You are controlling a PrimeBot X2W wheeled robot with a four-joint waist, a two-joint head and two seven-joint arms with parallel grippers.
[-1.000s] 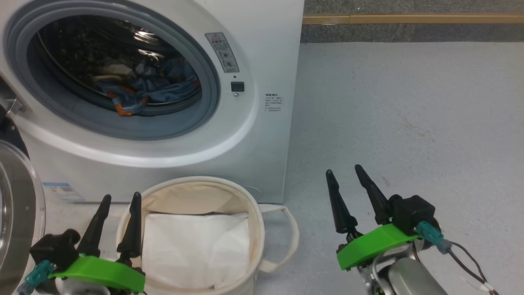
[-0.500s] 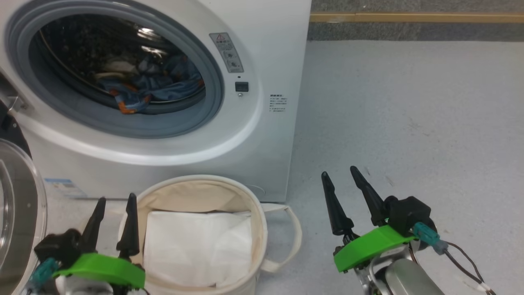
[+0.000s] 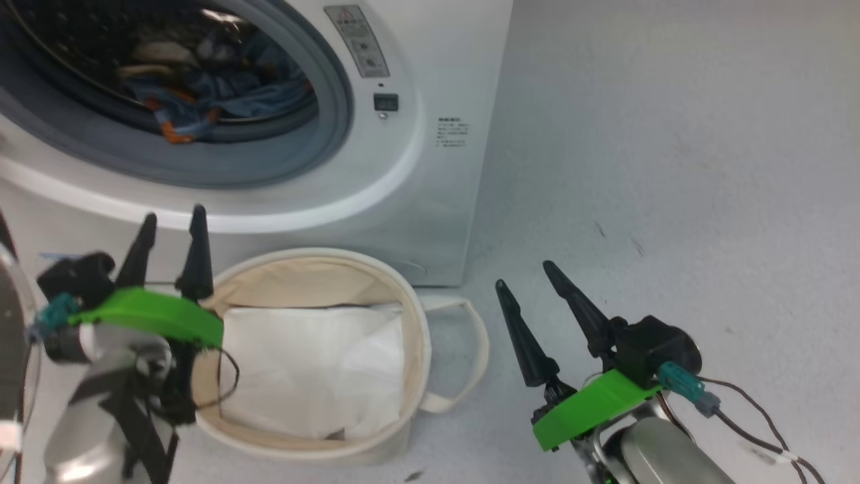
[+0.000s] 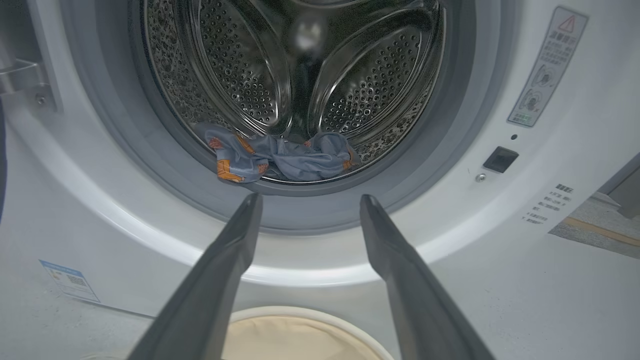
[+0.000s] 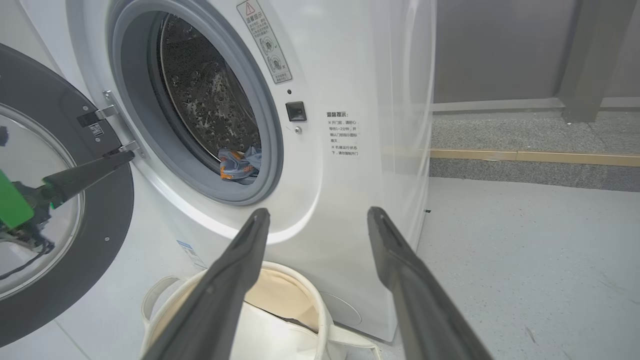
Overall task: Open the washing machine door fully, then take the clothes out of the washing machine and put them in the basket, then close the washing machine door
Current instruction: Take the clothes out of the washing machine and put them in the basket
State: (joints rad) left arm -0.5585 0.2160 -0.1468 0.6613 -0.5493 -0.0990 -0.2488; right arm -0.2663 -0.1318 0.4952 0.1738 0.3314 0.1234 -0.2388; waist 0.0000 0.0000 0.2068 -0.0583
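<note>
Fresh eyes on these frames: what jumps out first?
The washing machine stands with its mouth open at the upper left of the head view, blue-and-orange clothes bunched at the drum's front lip. Just below it on the floor sits the cream basket with a white sheet inside. The left claw beside the basket's left rim and the right claw over bare floor are both open and empty.

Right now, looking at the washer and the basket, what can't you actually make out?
- Light blue printed clothes: left wrist view, bunched in the steel drum, so their number is unclear.
- Round black-rimmed glass door: head view, cut off by the left edge.
- Cream canvas basket: head view, a plain white sheet hides its bottom.
- Printed notice on the white washing machine: right wrist view, characters too small to read.
</note>
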